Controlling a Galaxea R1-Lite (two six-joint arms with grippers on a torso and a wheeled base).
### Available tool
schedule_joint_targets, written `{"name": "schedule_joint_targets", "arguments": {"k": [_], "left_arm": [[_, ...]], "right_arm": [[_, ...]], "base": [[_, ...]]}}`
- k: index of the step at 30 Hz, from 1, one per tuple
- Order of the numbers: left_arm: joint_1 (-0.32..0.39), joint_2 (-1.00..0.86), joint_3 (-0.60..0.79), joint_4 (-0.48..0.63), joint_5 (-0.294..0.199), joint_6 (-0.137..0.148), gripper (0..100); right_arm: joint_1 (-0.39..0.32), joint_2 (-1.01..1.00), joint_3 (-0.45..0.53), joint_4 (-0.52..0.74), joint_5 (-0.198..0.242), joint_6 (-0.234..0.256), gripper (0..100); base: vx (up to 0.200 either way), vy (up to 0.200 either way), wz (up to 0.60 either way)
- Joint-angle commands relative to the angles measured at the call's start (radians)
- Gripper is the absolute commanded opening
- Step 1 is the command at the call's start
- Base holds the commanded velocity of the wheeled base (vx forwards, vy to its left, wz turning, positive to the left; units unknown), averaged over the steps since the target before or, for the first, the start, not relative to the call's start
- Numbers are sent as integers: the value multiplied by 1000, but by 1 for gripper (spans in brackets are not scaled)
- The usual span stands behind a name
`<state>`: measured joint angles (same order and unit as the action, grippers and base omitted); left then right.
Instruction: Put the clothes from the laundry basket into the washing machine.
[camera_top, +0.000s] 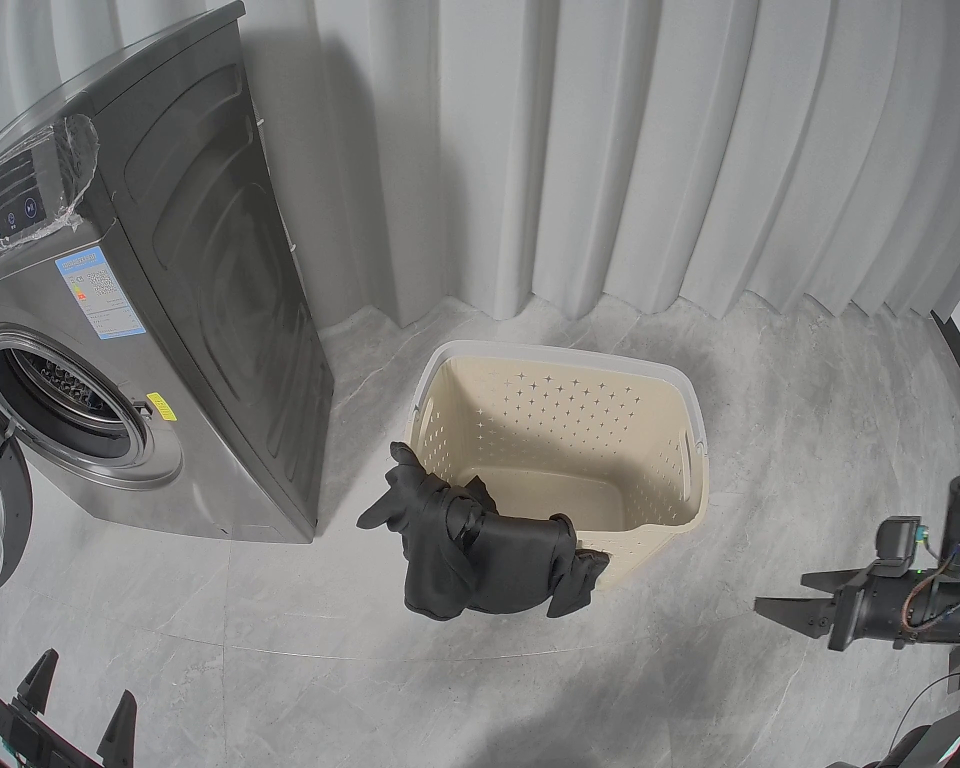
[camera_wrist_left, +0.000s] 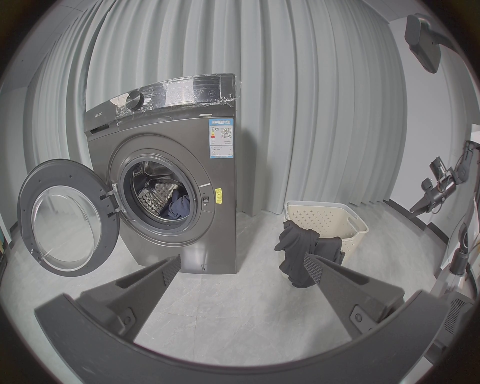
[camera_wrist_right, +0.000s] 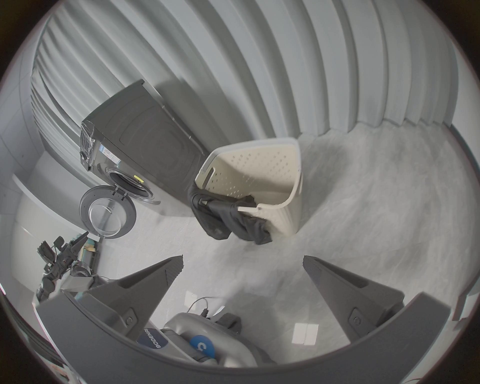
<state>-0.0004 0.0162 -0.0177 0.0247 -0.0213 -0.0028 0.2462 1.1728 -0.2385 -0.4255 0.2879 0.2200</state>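
Observation:
A cream laundry basket stands on the grey floor, right of the washing machine. A black garment hangs over the basket's near rim, half outside it; the basket's bottom looks bare. The machine's round door is swung wide open, and a blue garment lies in the drum. My left gripper is low at the near left, open and holding nothing, facing the machine and the garment. My right gripper is open and holding nothing, right of the basket.
White curtains hang along the wall behind the machine and basket. Bare floor lies between me, the machine front and the basket. The open door juts out at the machine's left side.

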Motion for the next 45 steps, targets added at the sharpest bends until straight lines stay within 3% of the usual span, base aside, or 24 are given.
{"name": "schedule_joint_targets", "arguments": {"k": [1,3,8,19,23,25,32,36,37,45], "left_arm": [[-1,-13,7,0,0,0,100],[-1,-13,7,0,0,0,100],[-1,-13,7,0,0,-2,100],[-1,-13,7,0,0,-3,100],[-1,-13,7,0,0,-3,100],[-1,-13,7,0,0,-3,100],[0,-13,7,0,0,-5,100],[-1,-13,7,0,0,-5,100],[-1,-13,7,0,0,-5,100],[-1,-13,7,0,0,-6,100]], "right_arm": [[113,324,4,-180,1,65,100],[150,361,2,-223,-36,68,100],[259,461,1,-322,-187,84,100],[355,680,-44,-576,-346,107,100],[366,712,-59,-596,-368,107,100],[375,768,-116,-599,-404,136,100],[407,894,-245,-601,-454,196,100],[406,917,-268,-601,-460,202,100],[398,975,-328,-602,-466,202,100],[397,1081,-452,-596,-469,200,100]], "base": [[0,0,0],[0,0,0],[0,0,0],[0,0,0],[0,0,0],[0,0,0],[0,0,0],[0,0,0],[0,0,0],[0,0,0]]}}
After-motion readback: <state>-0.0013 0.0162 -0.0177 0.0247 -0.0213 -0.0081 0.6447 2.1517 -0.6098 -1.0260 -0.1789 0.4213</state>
